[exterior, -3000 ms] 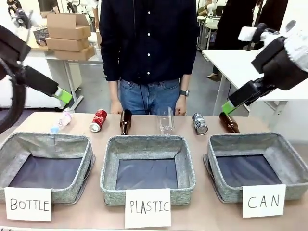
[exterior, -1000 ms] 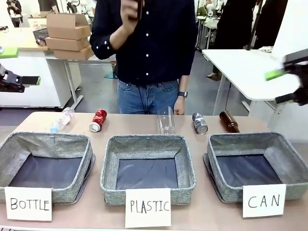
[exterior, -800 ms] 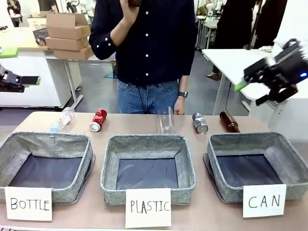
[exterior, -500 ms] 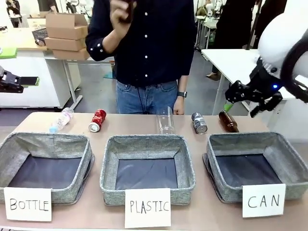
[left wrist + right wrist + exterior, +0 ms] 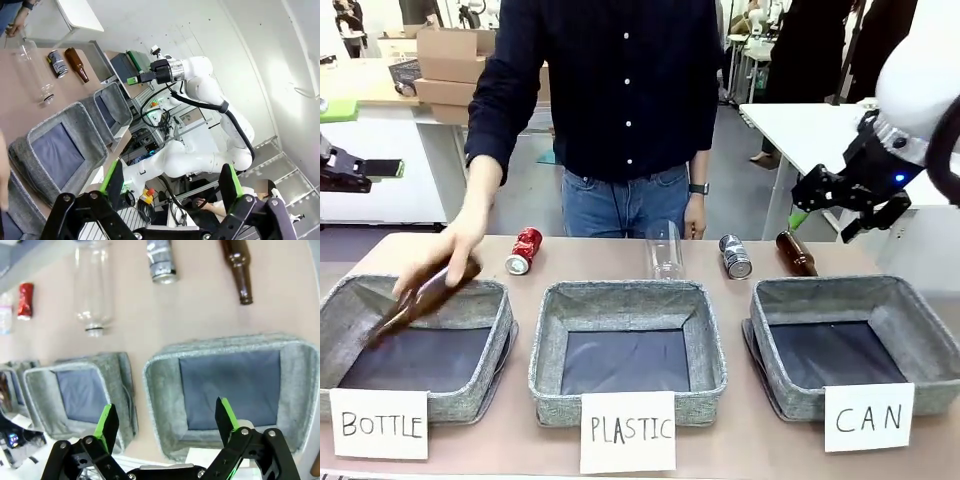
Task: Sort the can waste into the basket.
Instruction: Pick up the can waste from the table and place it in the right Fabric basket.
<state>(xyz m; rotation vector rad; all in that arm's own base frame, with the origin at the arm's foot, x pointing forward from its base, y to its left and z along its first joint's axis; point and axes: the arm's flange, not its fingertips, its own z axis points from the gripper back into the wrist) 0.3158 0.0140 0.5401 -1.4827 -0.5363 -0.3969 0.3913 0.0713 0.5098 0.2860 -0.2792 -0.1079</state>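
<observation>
The black can (image 5: 734,256) lies on the table behind the gap between the middle bin and the CAN basket (image 5: 788,392). Far to the left, the red can (image 5: 524,250) lies behind the BOTTLE bin. My right gripper (image 5: 823,221) hangs open and empty above the basket's left side. In the right wrist view its open gripper (image 5: 166,422) looks down on the basket (image 5: 161,405), with the black can (image 5: 161,260) and red can (image 5: 25,300) beyond. My left gripper (image 5: 362,138) is raised at the far left, and its open gripper (image 5: 171,180) holds nothing.
A person's hand (image 5: 455,245) lowers a brown bottle (image 5: 420,298) into the BOTTLE bin (image 5: 470,400). A clear plastic bottle (image 5: 663,250) lies behind the PLASTIC bin (image 5: 545,385). Another brown bottle (image 5: 797,252) lies right of the black can.
The person's hand has come down from chest height and put the brown bottle into the BOTTLE bin. My right arm swung in from the right and is still moving above the basket's left side.
</observation>
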